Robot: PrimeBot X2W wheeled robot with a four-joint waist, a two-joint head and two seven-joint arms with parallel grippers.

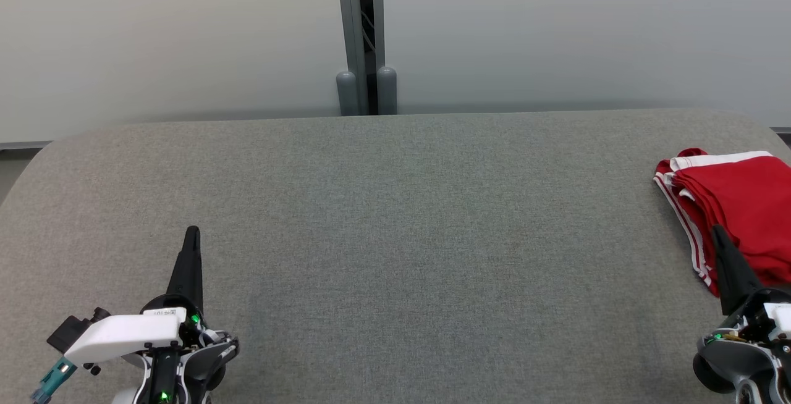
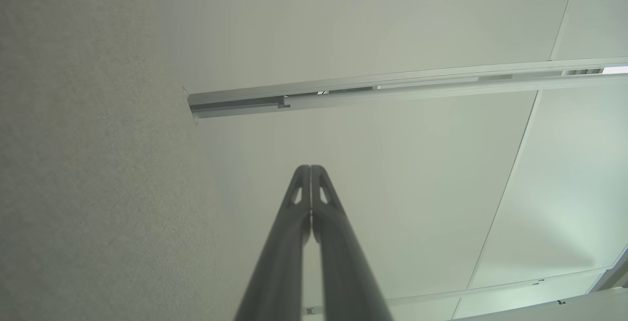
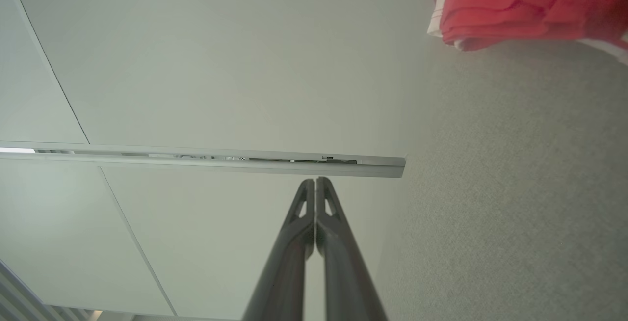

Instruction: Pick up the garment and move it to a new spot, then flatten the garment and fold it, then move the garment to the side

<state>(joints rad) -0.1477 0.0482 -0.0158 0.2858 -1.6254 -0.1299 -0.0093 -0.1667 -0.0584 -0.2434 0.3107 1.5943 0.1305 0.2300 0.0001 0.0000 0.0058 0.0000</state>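
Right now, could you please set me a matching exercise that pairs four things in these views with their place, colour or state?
Things:
1. garment
2. left gripper
3. right gripper
4. table

Descriptions:
A. grey, cloth-covered
B. shut, at the lower right of the head view, beside the garment
C. red with white trim, folded, at the table's right edge
D. shut, at the lower left of the head view, over bare table

Pairs: 1-C, 2-D, 3-B, 4-A

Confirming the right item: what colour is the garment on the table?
Red with white stripe trim, garment; clearest in the head view.
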